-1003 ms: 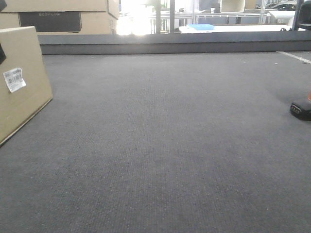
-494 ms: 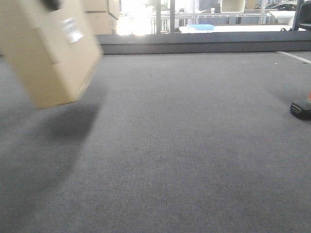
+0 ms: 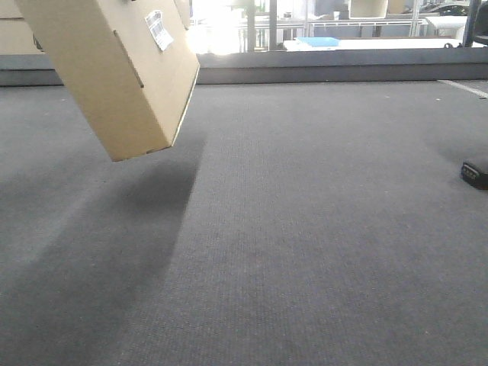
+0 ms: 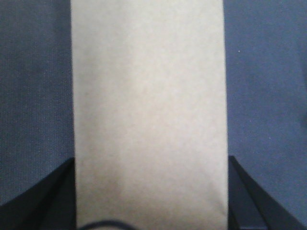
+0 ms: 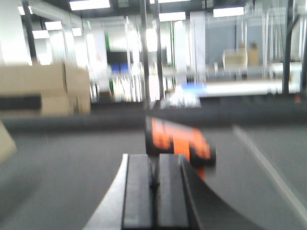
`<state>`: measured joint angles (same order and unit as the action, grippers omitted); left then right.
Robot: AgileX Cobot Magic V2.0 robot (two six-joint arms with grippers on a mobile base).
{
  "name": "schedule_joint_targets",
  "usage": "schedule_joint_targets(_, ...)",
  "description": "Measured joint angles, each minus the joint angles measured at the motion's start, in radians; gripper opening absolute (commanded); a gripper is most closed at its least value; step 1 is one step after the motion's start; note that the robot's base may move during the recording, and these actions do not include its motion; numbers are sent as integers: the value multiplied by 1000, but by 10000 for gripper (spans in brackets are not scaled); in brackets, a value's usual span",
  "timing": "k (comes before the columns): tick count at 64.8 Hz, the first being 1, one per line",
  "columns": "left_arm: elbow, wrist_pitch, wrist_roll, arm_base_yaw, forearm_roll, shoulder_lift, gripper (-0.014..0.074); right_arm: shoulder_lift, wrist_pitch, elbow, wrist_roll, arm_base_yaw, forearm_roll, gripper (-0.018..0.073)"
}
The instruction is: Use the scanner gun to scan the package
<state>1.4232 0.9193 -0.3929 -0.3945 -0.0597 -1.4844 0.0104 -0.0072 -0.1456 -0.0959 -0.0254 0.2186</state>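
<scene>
The package [image 3: 114,69], a tan cardboard box, hangs tilted above the grey carpet at the upper left, its white barcode label [image 3: 158,29] on the side facing right. In the left wrist view my left gripper [image 4: 151,191] is shut on the package [image 4: 148,110], with a dark finger pressed against each side. The scanner gun's black end [image 3: 474,173] rests on the carpet at the far right edge. In the blurred right wrist view my right gripper [image 5: 154,160] is shut, pads together, with the orange and black scanner gun [image 5: 180,143] just beyond its tips.
Stacked cardboard boxes with a dark panel [image 5: 43,91] stand at the back left. A low dark ledge [image 3: 343,72] runs across the far edge of the carpet, with a blue item [image 3: 315,42] beyond it. A white line [image 3: 465,88] marks the carpet at the far right.
The package went from resting on the carpet at the left edge to hanging tilted in the air, carried up and rightward. The scanner's black end sits slightly farther right in the front view.
</scene>
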Motion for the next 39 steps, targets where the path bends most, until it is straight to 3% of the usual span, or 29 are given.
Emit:
schedule_joint_targets(10, 0, -4, 0, 0, 0, 0, -111, 115, 54, -174, 2, 0, -12, -168)
schedule_joint_targets(22, 0, -6, 0, 0, 0, 0, -111, 348, 212, -348, 2, 0, -12, -168)
schedule_joint_targets(39, 0, -6, 0, 0, 0, 0, -111, 668, 269, -438, 2, 0, -14, -168)
